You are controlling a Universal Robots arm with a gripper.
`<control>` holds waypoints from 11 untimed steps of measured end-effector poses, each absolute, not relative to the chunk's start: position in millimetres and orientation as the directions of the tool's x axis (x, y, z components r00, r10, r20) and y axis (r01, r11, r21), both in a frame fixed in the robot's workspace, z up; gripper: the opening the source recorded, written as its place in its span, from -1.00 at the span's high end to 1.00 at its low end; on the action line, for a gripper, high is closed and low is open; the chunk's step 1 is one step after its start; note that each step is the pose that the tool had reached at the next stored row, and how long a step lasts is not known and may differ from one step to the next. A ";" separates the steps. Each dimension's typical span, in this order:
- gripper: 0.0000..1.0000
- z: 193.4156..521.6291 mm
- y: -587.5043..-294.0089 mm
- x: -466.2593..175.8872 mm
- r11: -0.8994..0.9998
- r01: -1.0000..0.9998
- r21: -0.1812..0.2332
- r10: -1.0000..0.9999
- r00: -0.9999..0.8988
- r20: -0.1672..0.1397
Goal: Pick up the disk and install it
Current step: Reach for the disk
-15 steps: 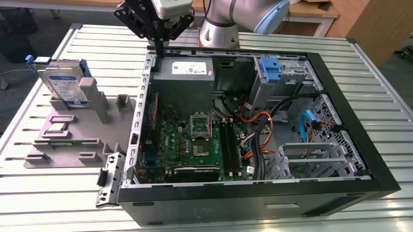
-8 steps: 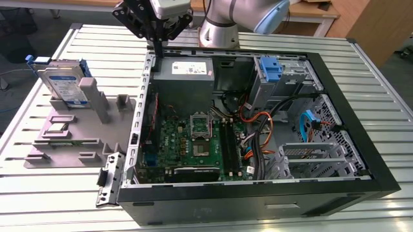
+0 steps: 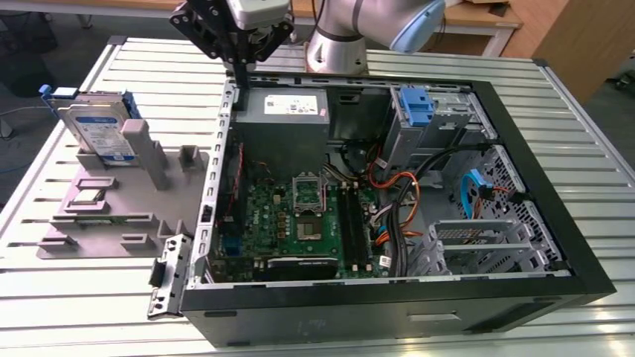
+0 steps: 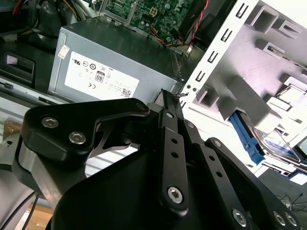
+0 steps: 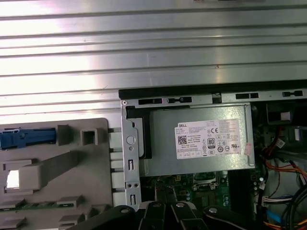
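hand [image 3: 238, 59]: mine, fingers pressed together, empty, over computer case [image 3: 397, 316] | disk [image 3: 97, 126]: upright in grey holder [image 3: 109, 216], bench edge at exterior view's left | progress: disk not picked, install pending

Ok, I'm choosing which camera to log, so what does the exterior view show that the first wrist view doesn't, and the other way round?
The exterior view adds the disk with its label facing out, standing upright in the grey fixture, plus more of the motherboard and a blue bracket inside the case. The first wrist view adds the slots in the case's back rim, seen from above. Both share the hand, the power supply and the ribbed table.
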State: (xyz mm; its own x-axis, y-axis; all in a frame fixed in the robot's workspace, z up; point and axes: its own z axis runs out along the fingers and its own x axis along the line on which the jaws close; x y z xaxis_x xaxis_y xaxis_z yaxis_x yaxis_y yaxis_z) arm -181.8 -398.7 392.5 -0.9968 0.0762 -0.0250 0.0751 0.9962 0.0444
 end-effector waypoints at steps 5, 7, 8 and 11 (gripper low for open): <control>0.79 392.5 -398.7 -182.2 0.996 0.075 0.044 0.076 -0.997 -0.025; 0.79 392.5 -398.7 -182.2 0.996 0.075 0.044 0.076 -0.997 -0.025; 0.79 392.5 -398.7 -182.3 0.996 0.075 0.044 0.076 -0.997 -0.025; 0.79 392.4 -398.8 -184.1 0.996 0.075 0.044 0.076 -0.997 -0.025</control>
